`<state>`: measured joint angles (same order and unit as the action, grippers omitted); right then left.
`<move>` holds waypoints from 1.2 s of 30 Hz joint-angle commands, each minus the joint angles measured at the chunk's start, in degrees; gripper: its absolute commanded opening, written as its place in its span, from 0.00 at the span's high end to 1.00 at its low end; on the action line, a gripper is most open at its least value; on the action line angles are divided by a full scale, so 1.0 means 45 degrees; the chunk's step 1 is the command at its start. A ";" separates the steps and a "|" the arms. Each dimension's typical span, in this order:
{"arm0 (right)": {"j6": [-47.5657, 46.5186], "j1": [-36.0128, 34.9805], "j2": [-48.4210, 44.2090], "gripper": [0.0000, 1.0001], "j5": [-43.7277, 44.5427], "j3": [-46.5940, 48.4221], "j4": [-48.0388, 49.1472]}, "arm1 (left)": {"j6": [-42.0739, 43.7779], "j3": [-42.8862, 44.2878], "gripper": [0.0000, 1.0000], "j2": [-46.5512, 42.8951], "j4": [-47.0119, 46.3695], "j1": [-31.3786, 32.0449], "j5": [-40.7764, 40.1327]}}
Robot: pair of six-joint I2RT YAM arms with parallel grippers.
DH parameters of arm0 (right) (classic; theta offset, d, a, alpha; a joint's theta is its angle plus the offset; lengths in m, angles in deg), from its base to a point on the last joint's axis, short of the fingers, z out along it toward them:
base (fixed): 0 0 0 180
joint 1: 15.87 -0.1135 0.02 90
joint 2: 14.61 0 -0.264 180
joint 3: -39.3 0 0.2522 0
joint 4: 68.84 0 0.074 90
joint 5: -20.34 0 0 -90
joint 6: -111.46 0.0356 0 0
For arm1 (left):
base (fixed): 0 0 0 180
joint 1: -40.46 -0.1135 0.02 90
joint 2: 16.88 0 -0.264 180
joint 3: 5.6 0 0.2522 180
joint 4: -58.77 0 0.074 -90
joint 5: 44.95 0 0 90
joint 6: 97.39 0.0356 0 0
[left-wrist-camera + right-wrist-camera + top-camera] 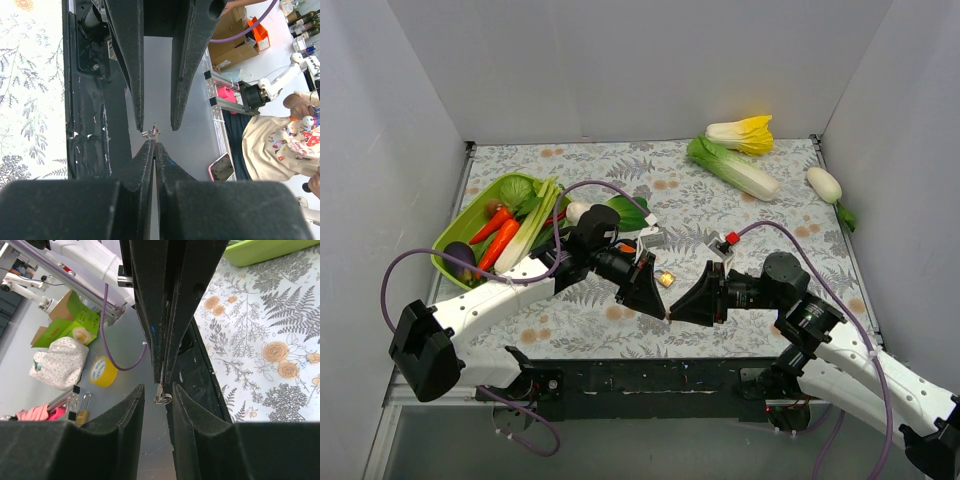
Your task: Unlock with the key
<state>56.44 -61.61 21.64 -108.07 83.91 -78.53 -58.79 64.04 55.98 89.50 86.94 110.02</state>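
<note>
left gripper [154, 144] clenched on key [150, 133] | key long axis along its fingers [142, 167], ring end pointing at right gripper [158, 387] | right gripper released, fingers [127, 415] flanking that end | both over table's [570, 325] near edge, lock [666, 279] nearby

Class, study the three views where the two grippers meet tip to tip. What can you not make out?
- Top view: whatever sits between the tips, hidden by the black fingers of the left gripper and right gripper.
- Wrist views: only a metal ring shows; any key blade is hidden inside the left gripper's shut fingers.
</note>
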 commanded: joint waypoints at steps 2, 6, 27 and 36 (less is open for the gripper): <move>0.0214 -0.0012 0.0206 0.65 -0.0760 -0.0117 0.0969 | 0.0230 0.0512 1.00 -0.0254 0.0232 -0.0016 0.0250; 0.0234 0.0007 0.0303 0.67 -0.0838 -0.0156 0.1047 | 0.0230 0.0532 1.00 -0.0234 0.0232 -0.0016 0.0211; 0.0273 -0.0012 0.0519 0.80 -0.1151 -0.0449 0.1321 | 0.0230 0.0591 1.00 -0.0019 0.0232 -0.0016 0.0171; 0.0332 -0.0012 0.0577 0.99 -0.1171 -0.0547 0.1477 | 0.0249 0.0669 1.00 -0.0058 0.0213 -0.0016 0.0055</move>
<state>57.79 -61.59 24.13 -112.22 81.75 -74.90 -58.54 64.48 56.46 91.01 86.94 110.52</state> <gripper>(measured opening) 0.034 0.014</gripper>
